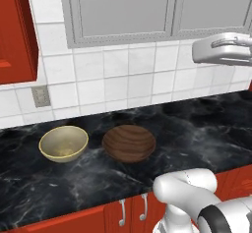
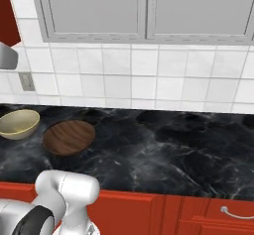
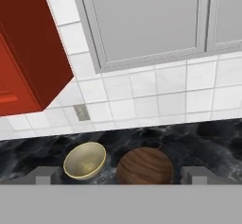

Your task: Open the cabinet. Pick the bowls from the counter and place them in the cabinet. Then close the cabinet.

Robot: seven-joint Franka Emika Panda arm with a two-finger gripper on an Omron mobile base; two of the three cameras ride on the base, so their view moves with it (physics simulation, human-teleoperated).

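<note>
Two bowls sit side by side on the black marble counter (image 1: 197,124). The pale beige bowl (image 1: 64,142) (image 2: 19,122) (image 3: 85,159) is on the left and the dark wood-grained bowl (image 1: 129,142) (image 2: 68,137) (image 3: 144,166) on the right, a small gap between them. The red cabinet (image 1: 15,30) (image 3: 23,53) hangs on the wall up and to the left of them; its handles are out of view. My gripper (image 3: 120,175) is open and empty, held high above the counter and facing the back wall and cabinets, with both bowls low in its view, its fingertips (image 3: 45,173) spread wide.
A grey-doored wall cabinet (image 1: 123,11) (image 2: 144,8) hangs above the tiled backsplash behind the bowls. A wall outlet (image 1: 41,96) sits left of the beige bowl. Red lower doors with short handles (image 1: 133,210) run beneath the counter. Bare counter (image 2: 173,145) stretches to the right.
</note>
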